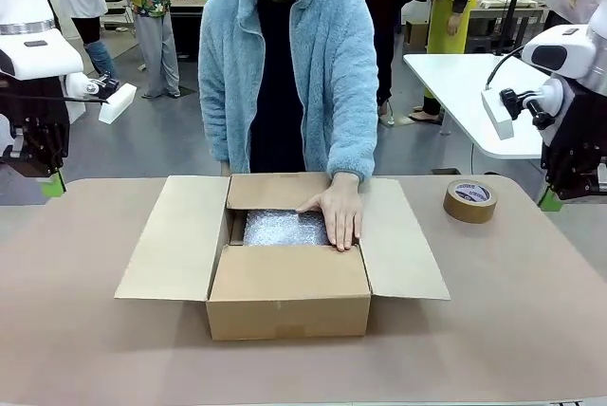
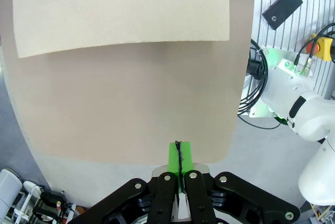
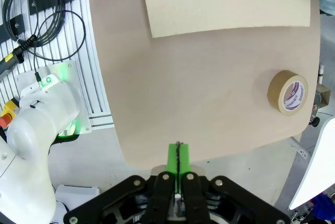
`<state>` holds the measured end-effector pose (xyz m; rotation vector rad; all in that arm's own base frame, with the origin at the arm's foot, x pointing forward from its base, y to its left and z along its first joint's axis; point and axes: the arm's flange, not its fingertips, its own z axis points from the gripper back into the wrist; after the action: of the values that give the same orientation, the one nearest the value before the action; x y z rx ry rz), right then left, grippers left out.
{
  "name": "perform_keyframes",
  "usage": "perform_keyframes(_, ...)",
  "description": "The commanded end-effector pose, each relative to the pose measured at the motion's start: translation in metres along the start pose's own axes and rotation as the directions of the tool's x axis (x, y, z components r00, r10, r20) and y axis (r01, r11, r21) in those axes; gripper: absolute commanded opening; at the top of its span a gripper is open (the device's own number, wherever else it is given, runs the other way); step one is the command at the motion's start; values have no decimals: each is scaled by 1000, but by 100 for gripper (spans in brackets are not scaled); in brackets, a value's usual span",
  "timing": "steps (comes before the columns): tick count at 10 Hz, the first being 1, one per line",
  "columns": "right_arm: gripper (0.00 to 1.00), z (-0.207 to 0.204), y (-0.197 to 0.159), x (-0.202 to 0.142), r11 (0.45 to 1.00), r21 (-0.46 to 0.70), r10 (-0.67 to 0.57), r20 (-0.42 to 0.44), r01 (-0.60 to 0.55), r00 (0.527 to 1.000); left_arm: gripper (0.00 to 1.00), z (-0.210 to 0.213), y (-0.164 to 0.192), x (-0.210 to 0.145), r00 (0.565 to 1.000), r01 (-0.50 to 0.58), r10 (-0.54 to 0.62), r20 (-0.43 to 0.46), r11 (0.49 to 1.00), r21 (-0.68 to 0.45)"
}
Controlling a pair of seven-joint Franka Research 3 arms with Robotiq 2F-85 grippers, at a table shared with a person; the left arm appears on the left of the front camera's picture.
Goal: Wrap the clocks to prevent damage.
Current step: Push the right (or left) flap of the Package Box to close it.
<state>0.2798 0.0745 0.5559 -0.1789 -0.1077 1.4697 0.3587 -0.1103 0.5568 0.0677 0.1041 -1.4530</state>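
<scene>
Front view: an open box (image 1: 289, 302) sits mid-tabletop (image 1: 493, 330), holding bubble wrap (image 1: 280, 228). Whether a clock lies under the wrap cannot be told. A person at 12 o'clock rests one hand (image 1: 339, 212) on the wrap's right edge. Tape (image 1: 469, 200) lies at 2 o'clock from the box. The left claw (image 1: 52, 181) hangs at 9 o'clock and the right claw (image 1: 550, 199) at 3 o'clock, both off the tabletop.

Left wrist view: the claw's green pads are pressed together, and a box flap (image 2: 120, 9) lies at 12 o'clock.

Right wrist view: the pads are pressed together, with the tape at 2 o'clock.
</scene>
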Motion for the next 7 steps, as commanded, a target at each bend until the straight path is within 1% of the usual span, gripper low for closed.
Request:
perform_keyframes(1,1,-2,2,0,1000,5,9,6,-9,1000,0,2,-1,-2,1000,0,0,-10,1000,3)
perform_keyframes(7,1,-2,2,0,1000,5,9,6,-9,1000,0,2,-1,-2,1000,0,0,-10,1000,3)
